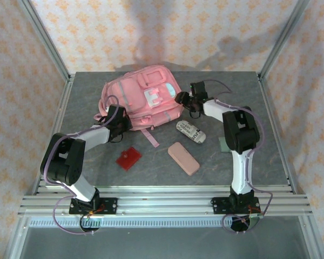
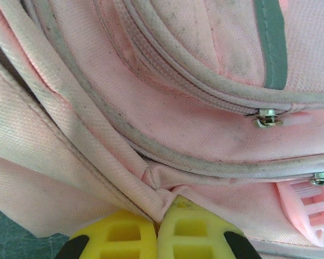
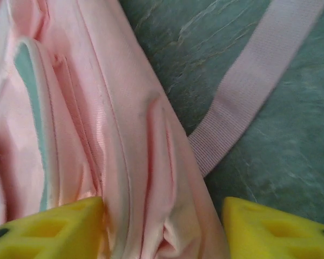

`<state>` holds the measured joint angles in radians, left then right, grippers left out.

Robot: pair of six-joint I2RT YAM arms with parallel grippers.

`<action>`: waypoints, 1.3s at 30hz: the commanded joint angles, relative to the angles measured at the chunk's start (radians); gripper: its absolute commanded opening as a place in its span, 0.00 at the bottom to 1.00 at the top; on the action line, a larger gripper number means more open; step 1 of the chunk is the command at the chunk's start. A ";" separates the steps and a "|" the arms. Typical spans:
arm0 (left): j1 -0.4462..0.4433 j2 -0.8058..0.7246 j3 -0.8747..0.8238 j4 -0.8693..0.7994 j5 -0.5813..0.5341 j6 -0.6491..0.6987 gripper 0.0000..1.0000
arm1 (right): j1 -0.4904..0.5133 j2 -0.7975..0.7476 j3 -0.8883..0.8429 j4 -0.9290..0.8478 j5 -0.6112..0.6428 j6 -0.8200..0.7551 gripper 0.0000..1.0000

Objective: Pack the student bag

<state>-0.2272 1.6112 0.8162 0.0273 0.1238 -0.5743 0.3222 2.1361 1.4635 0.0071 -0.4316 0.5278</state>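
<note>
Pink student bag (image 2: 151, 135) fold in left hand (image 2: 157, 217)

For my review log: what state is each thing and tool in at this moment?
large pink fabric backpack: lying front-up on table, visible zips closed.
left tool: shut, pinching a backpack fabric fold.
right tool: open, astride the backpack's edge.
flat pink pencil case: loose on table, unpacked.
white patterned cylindrical pouch: loose on table, unpacked.
flat red square wallet: loose on table, unpacked.
</note>
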 commanded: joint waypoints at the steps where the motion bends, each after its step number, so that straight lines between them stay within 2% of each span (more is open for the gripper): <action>1: -0.002 -0.003 -0.005 0.039 0.008 0.011 0.00 | 0.000 0.040 0.029 0.043 -0.119 0.025 0.29; 2: -0.001 0.004 0.001 0.040 0.011 0.011 0.00 | 0.001 0.038 0.015 0.059 -0.133 0.030 0.15; 4: -0.004 0.019 0.014 0.041 0.014 0.015 0.00 | 0.001 0.011 -0.025 0.082 -0.136 0.032 0.00; 14: -0.002 0.118 0.146 0.033 -0.013 0.050 0.00 | -0.008 -0.354 -0.420 0.174 -0.101 0.036 0.00; 17: -0.001 0.148 0.200 0.010 -0.023 0.057 0.00 | -0.007 -0.402 -0.475 0.148 -0.091 0.023 0.00; 19: -0.002 0.150 0.214 -0.003 -0.019 0.049 0.00 | -0.008 -0.399 -0.452 0.069 -0.055 0.000 0.17; 20: -0.002 0.141 0.209 -0.001 -0.014 0.043 0.06 | -0.007 -0.405 -0.446 0.040 -0.028 -0.007 0.26; 22: -0.004 0.113 0.189 -0.002 -0.005 0.031 0.17 | -0.007 -0.424 -0.435 0.004 0.011 -0.018 0.35; 24: -0.013 0.072 0.157 -0.002 -0.003 0.017 0.29 | -0.002 -0.452 -0.422 -0.024 0.046 -0.032 0.39; 26: -0.034 0.029 0.125 -0.008 -0.007 0.006 0.34 | 0.010 -0.469 -0.386 -0.077 0.097 -0.058 0.39; 31: -0.115 -0.031 0.091 -0.025 -0.031 -0.006 0.42 | 0.061 -0.459 -0.312 -0.154 0.172 -0.108 0.34; 36: -0.186 0.039 0.153 -0.055 -0.038 -0.039 0.48 | 0.106 -0.428 -0.281 -0.150 0.174 -0.124 0.26; 39: -0.212 0.113 0.221 -0.104 -0.071 -0.036 0.49 | 0.118 -0.417 -0.267 -0.153 0.191 -0.119 0.26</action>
<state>-0.4274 1.6661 0.9730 -0.0231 0.1101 -0.5983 0.4282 1.7084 1.1572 -0.1467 -0.2794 0.4274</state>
